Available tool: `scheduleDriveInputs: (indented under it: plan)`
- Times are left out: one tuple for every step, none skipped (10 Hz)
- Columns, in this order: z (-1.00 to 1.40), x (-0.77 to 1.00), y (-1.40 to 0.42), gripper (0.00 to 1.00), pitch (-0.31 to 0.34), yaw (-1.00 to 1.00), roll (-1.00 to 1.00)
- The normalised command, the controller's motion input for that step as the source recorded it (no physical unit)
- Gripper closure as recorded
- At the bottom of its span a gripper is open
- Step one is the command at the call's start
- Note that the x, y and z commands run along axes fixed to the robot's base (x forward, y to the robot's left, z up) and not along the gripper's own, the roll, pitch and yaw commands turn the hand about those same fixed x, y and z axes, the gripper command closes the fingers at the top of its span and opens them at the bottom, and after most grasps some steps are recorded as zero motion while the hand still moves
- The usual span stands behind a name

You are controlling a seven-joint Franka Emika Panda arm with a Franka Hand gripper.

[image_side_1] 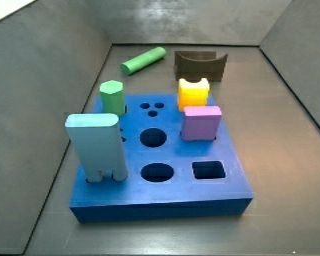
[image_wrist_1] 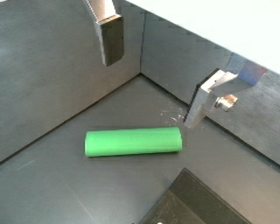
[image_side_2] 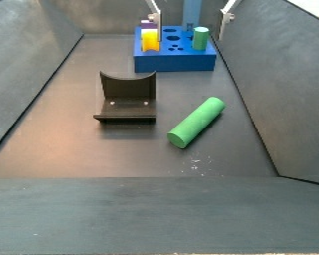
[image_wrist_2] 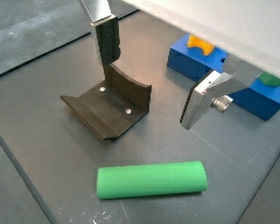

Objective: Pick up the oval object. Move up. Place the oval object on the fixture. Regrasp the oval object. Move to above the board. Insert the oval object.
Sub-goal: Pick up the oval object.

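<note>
Both wrist views look steeply down past the gripper [image_wrist_1: 160, 74] fingers [image_wrist_2: 105, 42], which hang open above the green rod [image_wrist_1: 133, 142] lying on the floor. One of them also takes in the fixture [image_wrist_2: 108, 107] and the board [image_wrist_2: 230, 80]. One side view looks from just behind the board [image_side_1: 163, 165] toward the rod [image_side_1: 143, 60]. The opposite side view faces the board [image_side_2: 173, 52] across the fixture [image_side_2: 125, 98].

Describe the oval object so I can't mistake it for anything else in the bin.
Start at the blue board at one end of the floor, then the dark fixture before it. Beside that, under the open gripper, lies the oval object: a long smooth light-green rod lying flat, unlike the short green peg upright in the board.
</note>
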Motion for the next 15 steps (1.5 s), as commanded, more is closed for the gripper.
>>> scheduleDriveInputs:
  plan:
    - [-0.21, 0.4, 0.35, 0.0, 0.016, -0.33, -0.09]
    - [-0.76, 0.0, 0.23, 0.0, 0.0, -0.71, -0.07]
    - [-0.73, 0.0, 0.27, 0.0, 0.0, -0.73, -0.01]
    - [-0.64, 0.0, 0.22, 0.0, 0.0, -0.79, 0.0]
    - [-0.71, -0.16, 0.07, 0.0, -0.033, -0.92, 0.0]
    - [-0.79, -0.3, 0.14, 0.0, -0.017, -0.83, 0.0]
    - [-0.8, -0.45, 0.19, 0.0, -0.026, -0.77, 0.0]
    - [-0.8, -0.47, 0.15, 0.0, -0.066, -0.73, 0.02]
    - [-0.76, -0.28, 0.23, 0.0, -0.08, -0.65, 0.0]
    - [-0.88, -0.2, 0.27, 0.0, -0.051, -0.56, 0.0]
    - [-0.93, -0.15, 0.23, 0.0, -0.026, -0.48, 0.01]
    - [-0.97, 0.08, 0.27, 0.0, 0.0, -0.35, 0.02]
    - [-0.85, 0.51, 0.24, 0.0, 0.0, -0.24, 0.01]
    - [-0.85, 0.27, 0.02, 0.0, -0.034, -0.26, 0.07]
    - [-0.93, 0.1, 0.0, 0.0, -0.056, -0.29, 0.13]
